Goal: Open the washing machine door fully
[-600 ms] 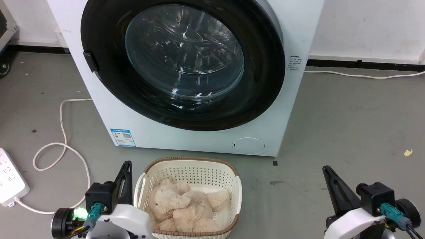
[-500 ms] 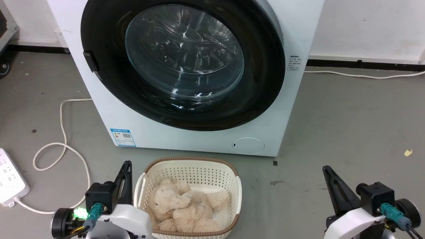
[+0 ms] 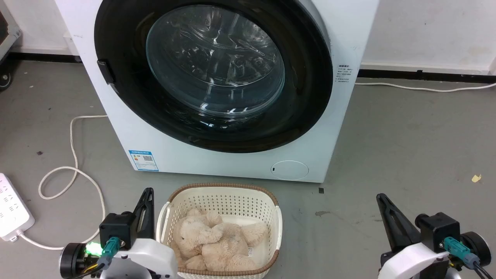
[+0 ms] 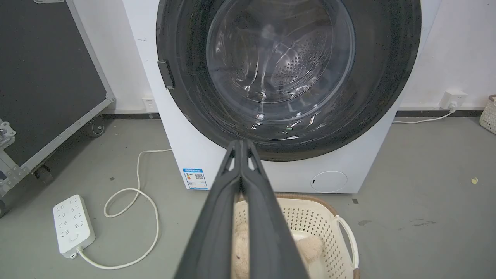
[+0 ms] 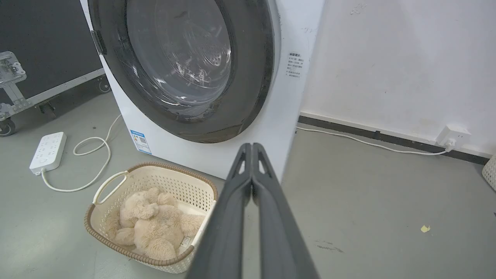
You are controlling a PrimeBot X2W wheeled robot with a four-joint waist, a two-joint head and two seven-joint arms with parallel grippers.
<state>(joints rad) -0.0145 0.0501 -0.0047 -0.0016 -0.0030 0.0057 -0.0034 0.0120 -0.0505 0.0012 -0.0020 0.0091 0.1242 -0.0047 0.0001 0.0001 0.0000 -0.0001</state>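
While the left gripper (image 3: 147, 192) and right gripper (image 3: 381, 198) sit low in the head view, the washing machine door (image 3: 215, 62) stands shut ahead, between them. The left wrist view shows its fingers pressed together, with the door straight beyond. The right wrist view shows its fingers touching too, with the door ahead-left.

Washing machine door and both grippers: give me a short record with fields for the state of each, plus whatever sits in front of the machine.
door: large round glossy black washing machine door with clear glass centre, closed against the white machine
handle: small black tab on the door's left edge, nothing touching it
left gripper: shut, empty, low beside the basket, apart from the door
right gripper: shut, empty, low over bare floor, apart from the door
in front: cream perforated plastic laundry basket with brown rim, holding a beige plush toy
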